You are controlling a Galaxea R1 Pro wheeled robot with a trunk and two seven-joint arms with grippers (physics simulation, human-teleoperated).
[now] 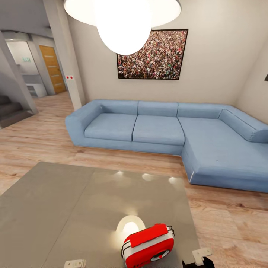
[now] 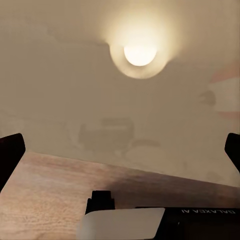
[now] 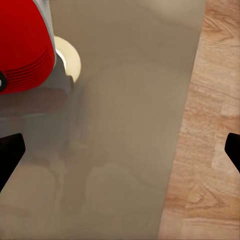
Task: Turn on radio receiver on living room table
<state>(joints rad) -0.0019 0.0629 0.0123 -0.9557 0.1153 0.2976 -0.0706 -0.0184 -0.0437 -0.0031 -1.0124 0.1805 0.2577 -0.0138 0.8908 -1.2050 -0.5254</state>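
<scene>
A room with a light wood floor (image 1: 44, 137) and beige walls is seen from the head view. A blue L-shaped sofa (image 1: 167, 130) is set against the far wall, under a framed photo of a crowd (image 1: 152, 54). A white pendant lamp (image 1: 123, 22) hangs near the top of the picture, and a wooden door (image 1: 53, 69) is seen down the hall at the left.

The nearer part of the room is taken up by the table (image 1: 74, 208), whose glossy grey top reflects the lamp. The radio (image 1: 149, 245) stands upright on the table close to its near edge, towards the right, its red face turned to the robot.

The left gripper (image 1: 75, 264) is seen just at the bottom edge, left of the radio. The right gripper (image 1: 199, 258) is just right of the radio, not touching it. In each wrist view the dark fingertips are set far apart with nothing between them, so both jaws are wide.
</scene>
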